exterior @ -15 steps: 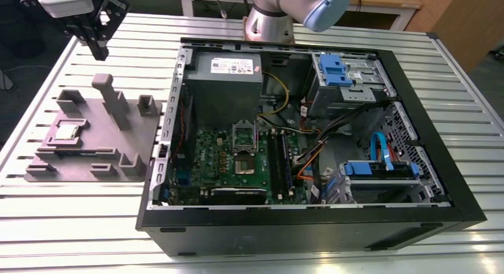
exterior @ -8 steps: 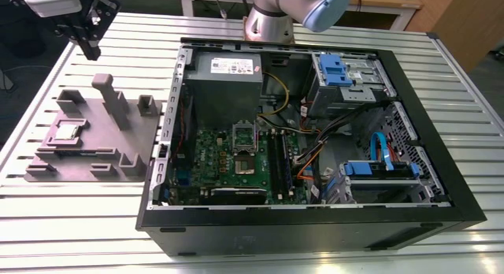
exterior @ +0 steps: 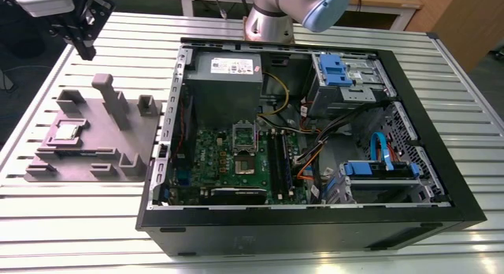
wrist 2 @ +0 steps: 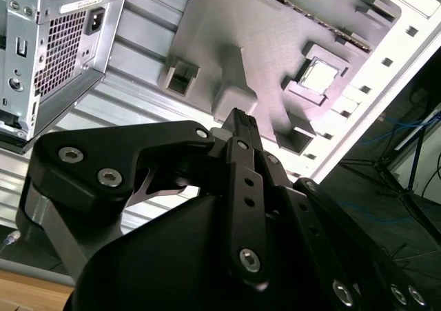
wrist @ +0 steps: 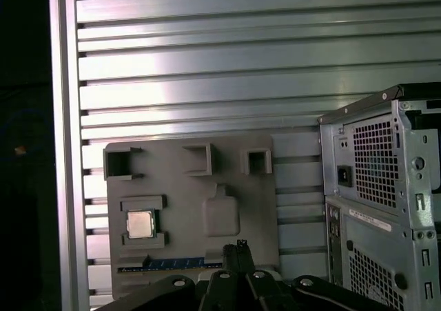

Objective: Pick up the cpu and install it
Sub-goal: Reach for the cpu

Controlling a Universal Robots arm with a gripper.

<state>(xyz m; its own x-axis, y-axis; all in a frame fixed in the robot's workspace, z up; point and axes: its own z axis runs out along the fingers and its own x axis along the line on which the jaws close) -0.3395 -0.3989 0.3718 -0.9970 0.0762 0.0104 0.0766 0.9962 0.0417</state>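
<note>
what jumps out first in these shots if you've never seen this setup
The open computer case lies on the slatted table, its green motherboard and blue drive brackets exposed. On the exterior view's left, the cpu sits shiny in a grey fixture plate, with the black gripper hanging above that plate, empty.

Open air lay over the chip (exterior: 67, 131) on the grey tray (exterior: 94, 125), with a clear path down from the gripper (exterior: 87, 52). Low ridges hemmed its pocket. Tall posts (exterior: 108, 97) stood near, toward the exterior view's right. Beyond them, the computer case (exterior: 169, 126) walled off that side.
</note>
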